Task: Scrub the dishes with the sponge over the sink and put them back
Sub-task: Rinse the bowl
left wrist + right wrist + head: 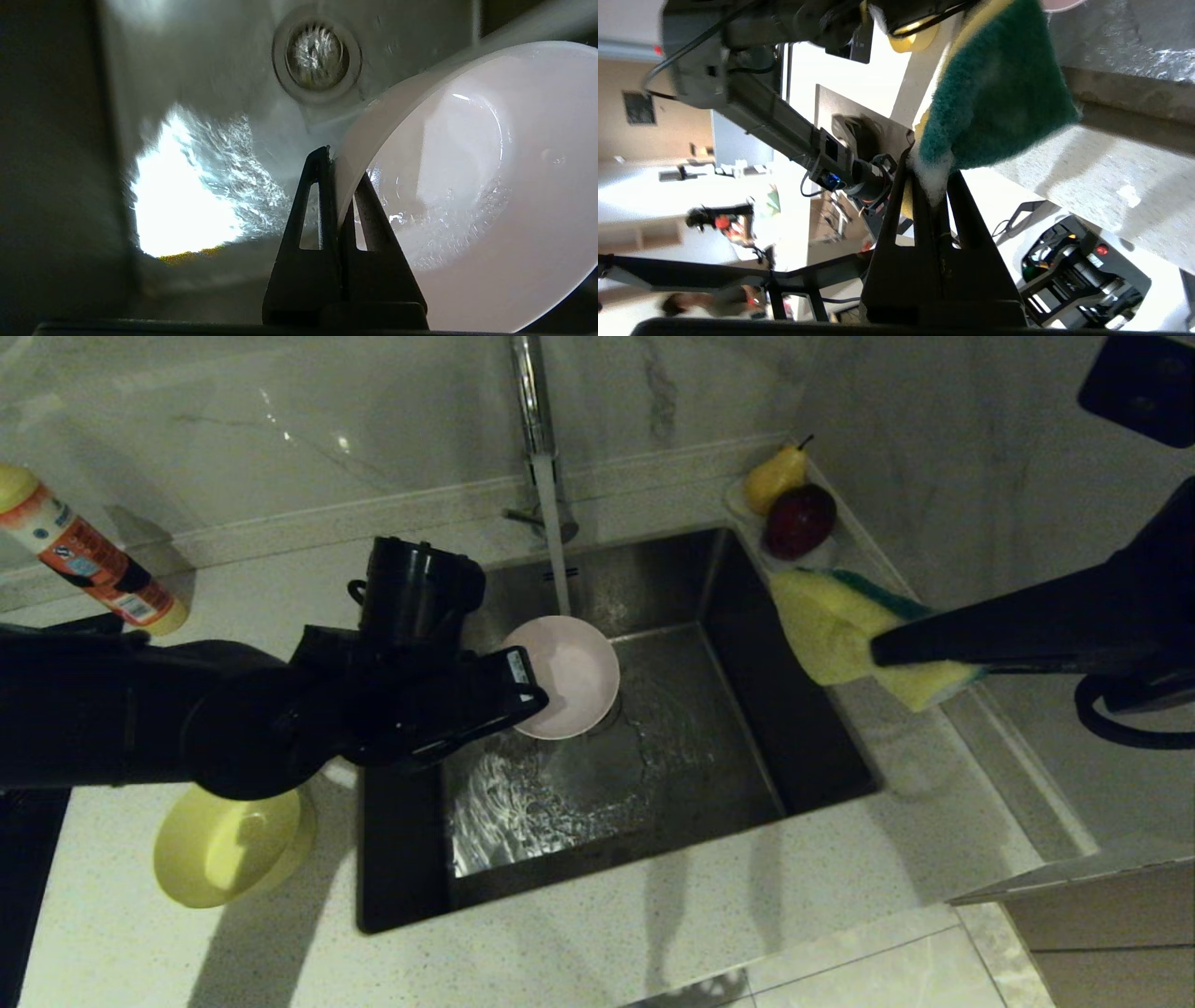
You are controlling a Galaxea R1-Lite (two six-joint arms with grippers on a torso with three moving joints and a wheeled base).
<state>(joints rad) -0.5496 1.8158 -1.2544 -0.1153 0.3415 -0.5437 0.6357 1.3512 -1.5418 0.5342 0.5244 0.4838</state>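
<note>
Kitchen: steel sink (747,709), marble counter (653,933)

You get a dim head view: the sink (747,644) walls go nearly black and the left arm reads as a dark mass. Light comes from above and behind, throwing long soft shadows across the countertop (607,933) toward you. Glare streaks the marble wall (280,411), and the wet basin floor glints. In the left wrist view a white patch of reflected light on the sink bottom is blown out, and the drain strainer (317,56) looks soft. The right wrist view's background is overexposed and blurred
</note>
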